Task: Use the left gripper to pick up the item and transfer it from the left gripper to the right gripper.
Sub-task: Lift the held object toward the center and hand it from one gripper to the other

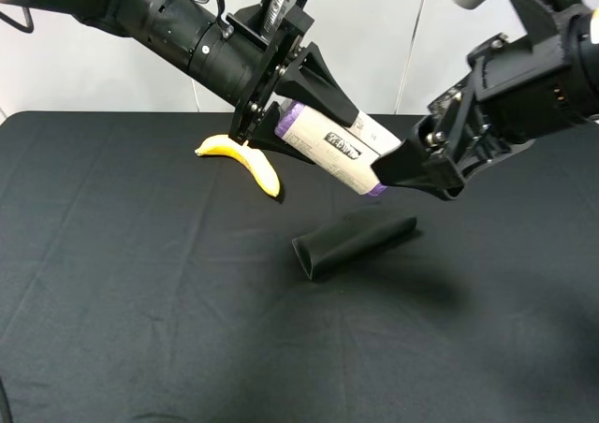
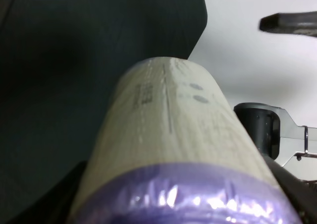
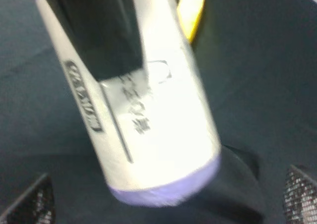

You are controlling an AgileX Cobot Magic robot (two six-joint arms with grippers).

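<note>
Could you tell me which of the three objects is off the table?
The purple-ended roll, held aloft by the left tool; the banana and black pouch lie on the cloth.

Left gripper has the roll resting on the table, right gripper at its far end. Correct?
Not resting: the exterior high view shows the left gripper holding the roll in the air above the table; the right gripper is at its far end.

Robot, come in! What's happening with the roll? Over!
Left gripper shut on roll, held midair. Right gripper open around its purple end. Nothing in the way.
</note>
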